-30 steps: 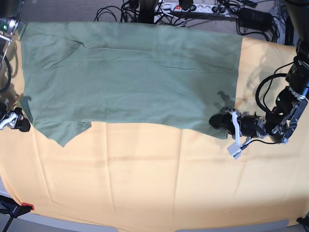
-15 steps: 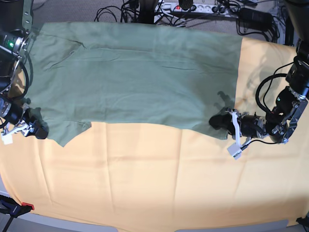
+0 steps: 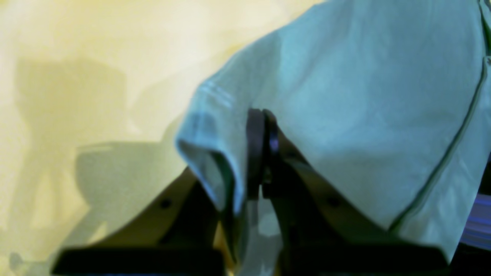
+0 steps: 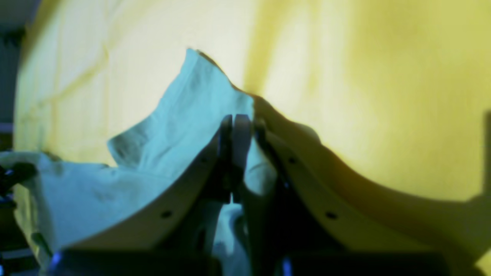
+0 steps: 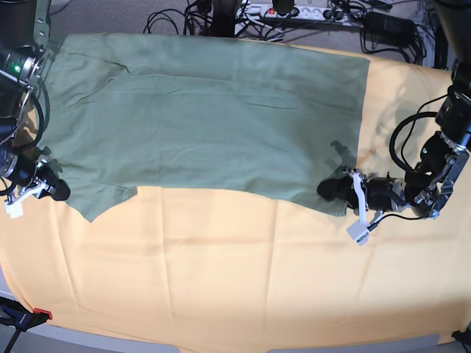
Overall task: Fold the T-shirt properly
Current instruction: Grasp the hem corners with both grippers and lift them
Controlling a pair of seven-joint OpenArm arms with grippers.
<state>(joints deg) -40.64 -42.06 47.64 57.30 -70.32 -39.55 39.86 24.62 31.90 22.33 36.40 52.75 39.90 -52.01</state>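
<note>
Held up at its near edge and spread wide, the sage-green T-shirt (image 5: 206,118) stretched across the far half of the counter, its long axis running side to side in the base view. A short sleeve (image 5: 92,202) jutted toward the near edge at that view's left, where the shoulder end sat, while the straight hem (image 5: 362,125) faced the view's right. Beneath it lay the yellow-orange cloth (image 5: 235,279), bare over the whole near half of the counter.

The left gripper (image 5: 331,188), on the base view's right, was clenched on the near corner of the hem, the fabric draping over its closed jaws in the left wrist view (image 3: 260,153). The right gripper (image 5: 53,189), on that view's left, was likewise clamped on the shirt's edge beside the sleeve; its wrist camera showed the jaws pressed together with a peak of green cloth (image 4: 199,99) pinched between them (image 4: 234,161). Both grippers were raised above the counter.

Beyond the far edge of the counter, a tangle of black cables (image 5: 221,15) and a white power strip (image 5: 294,11) lay on the floor.
</note>
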